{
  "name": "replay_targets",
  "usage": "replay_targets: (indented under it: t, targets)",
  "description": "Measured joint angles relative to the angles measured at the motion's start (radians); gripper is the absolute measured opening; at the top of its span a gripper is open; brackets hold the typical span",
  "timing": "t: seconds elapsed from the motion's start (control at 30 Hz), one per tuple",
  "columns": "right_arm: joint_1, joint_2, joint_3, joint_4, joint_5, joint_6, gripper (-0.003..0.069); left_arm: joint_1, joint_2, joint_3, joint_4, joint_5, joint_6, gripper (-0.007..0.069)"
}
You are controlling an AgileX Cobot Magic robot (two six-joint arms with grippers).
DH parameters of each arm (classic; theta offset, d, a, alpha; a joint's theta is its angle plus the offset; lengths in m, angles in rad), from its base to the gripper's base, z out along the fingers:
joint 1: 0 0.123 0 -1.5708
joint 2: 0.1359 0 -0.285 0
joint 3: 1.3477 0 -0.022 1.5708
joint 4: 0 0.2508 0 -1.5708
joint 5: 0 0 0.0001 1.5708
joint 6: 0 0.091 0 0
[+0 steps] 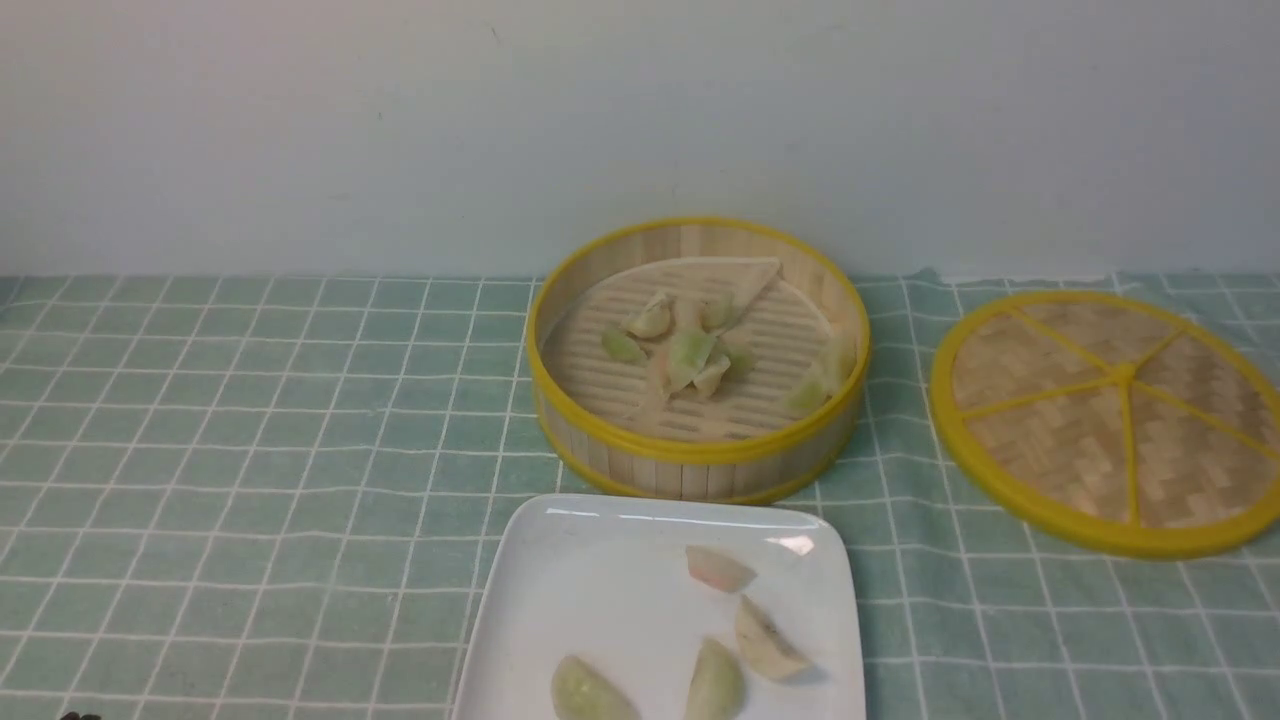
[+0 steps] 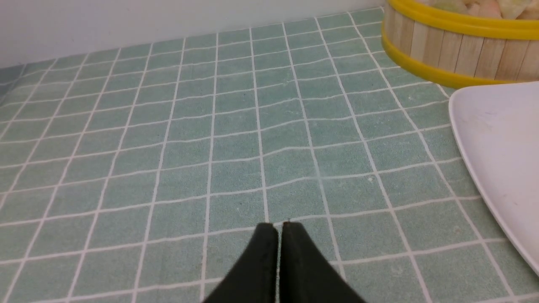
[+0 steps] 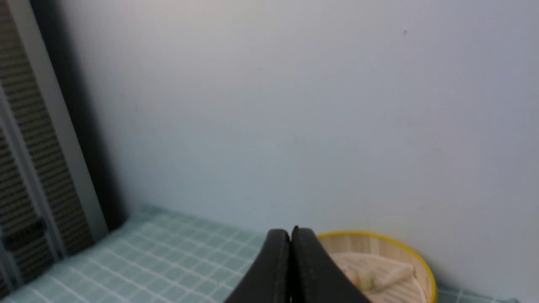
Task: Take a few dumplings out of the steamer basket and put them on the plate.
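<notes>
The steamer basket (image 1: pixel 700 455) stands at the table's middle back and holds several dumplings (image 1: pixel 690 355). The white plate (image 1: pixel 570 610) lies in front of it with several dumplings (image 1: pixel 765 640) on its right half. Neither gripper shows in the front view. My left gripper (image 2: pixel 276 225) is shut and empty, low over the cloth to the left of the plate (image 2: pixel 497 139) and basket (image 2: pixel 446 46). My right gripper (image 3: pixel 290 230) is shut and empty, raised, with the basket (image 3: pixel 400 248) beyond it.
The flat woven lid disc (image 1: pixel 1110 415) with a yellow rim lies right of the basket. A green checked cloth (image 1: pixel 250 430) covers the table. A pale wall (image 1: pixel 400 120) stands close behind the basket. A slatted panel (image 3: pixel 25 147) shows in the right wrist view.
</notes>
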Motion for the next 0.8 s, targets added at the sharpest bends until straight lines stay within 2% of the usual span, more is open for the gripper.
replay_targets:
  t: [0.17,0.3,0.8]
  targets:
    - [0.000,-0.222,0.131,-0.137,-0.006,0.117,-0.0014,0.000,0.000,0.000,0.000,0.000,0.000,-0.0006]
    - [0.000,-0.226,0.149,-0.149,0.004,0.152,-0.0014,0.000,0.000,0.000,-0.001,0.000,0.000,-0.0006]
    - [0.000,-0.226,0.149,-0.142,0.007,0.146,-0.0014,0.000,0.000,0.000,0.000,0.000,0.000,-0.0006]
